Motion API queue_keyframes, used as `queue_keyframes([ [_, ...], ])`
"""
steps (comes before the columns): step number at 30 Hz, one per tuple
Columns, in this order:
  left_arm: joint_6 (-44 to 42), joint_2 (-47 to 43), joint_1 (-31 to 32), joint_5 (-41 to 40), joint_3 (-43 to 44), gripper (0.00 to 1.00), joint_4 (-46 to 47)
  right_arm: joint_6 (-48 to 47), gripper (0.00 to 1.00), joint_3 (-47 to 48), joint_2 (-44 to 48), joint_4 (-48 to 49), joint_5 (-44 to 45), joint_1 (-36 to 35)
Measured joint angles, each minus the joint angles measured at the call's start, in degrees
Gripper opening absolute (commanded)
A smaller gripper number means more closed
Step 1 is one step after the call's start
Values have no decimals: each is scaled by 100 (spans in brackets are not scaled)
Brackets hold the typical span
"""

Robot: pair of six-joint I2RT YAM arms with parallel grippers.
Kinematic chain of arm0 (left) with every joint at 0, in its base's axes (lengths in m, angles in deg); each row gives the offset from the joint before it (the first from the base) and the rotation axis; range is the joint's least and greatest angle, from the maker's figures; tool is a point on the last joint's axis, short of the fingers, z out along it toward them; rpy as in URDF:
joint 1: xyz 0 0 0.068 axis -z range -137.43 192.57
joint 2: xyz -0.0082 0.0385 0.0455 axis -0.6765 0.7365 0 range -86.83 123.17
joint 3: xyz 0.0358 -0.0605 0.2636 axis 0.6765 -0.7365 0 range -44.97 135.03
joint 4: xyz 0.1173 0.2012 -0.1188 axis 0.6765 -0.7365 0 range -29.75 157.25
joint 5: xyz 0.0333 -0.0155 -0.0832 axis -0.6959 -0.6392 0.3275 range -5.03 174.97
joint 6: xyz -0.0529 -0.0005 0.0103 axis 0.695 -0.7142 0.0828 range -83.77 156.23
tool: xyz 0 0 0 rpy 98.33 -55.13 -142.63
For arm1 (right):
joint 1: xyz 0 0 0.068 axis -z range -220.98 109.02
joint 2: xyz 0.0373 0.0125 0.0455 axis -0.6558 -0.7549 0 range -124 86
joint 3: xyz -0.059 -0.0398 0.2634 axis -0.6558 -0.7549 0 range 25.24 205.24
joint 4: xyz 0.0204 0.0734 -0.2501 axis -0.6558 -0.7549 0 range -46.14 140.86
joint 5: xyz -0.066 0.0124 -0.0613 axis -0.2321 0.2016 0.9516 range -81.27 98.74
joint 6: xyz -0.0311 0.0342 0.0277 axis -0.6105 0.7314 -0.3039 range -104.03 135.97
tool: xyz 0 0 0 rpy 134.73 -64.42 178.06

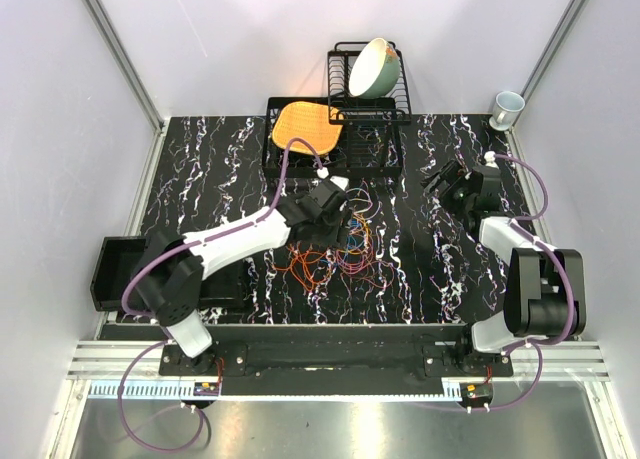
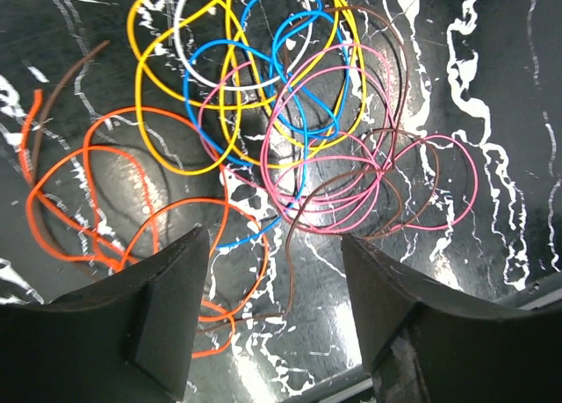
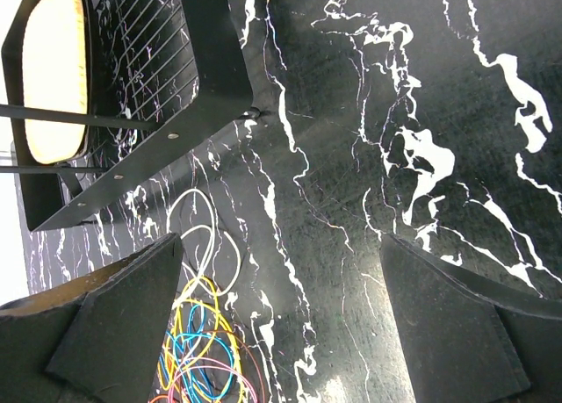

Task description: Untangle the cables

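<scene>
One loose tangle of cables in six colours (orange, yellow, blue, pink, brown, white) lies mid-counter. The two left fingers hang spread over its edge, grasping nothing. The two right fingers stand released beside it.

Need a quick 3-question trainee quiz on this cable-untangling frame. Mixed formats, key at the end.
1. True or false: the right gripper is holding one of the thin coloured wire cables.
2. What rests in the black wire dish rack? A) a pale green bowl B) a glass jar C) a loose cable
3. Fill in: in the left wrist view, the loops nearest the left gripper's finger on the picture's left are ____.

Key: 1 false, its jaws stand open with nothing between them; 2 A; 3 orange.
</scene>
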Motion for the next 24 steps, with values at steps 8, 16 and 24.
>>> queue_keyframes([
  [8, 0, 431, 33, 37, 96, 53, 20, 11, 100, 70, -153, 11, -116, 0],
  [16, 9, 468, 116, 87, 96, 33, 26, 20, 100, 146, -264, 35, -133, 0],
  [24, 13, 638, 140, 157, 98, 0, 116, 44, 100, 160, -332, 42, -234, 2],
])
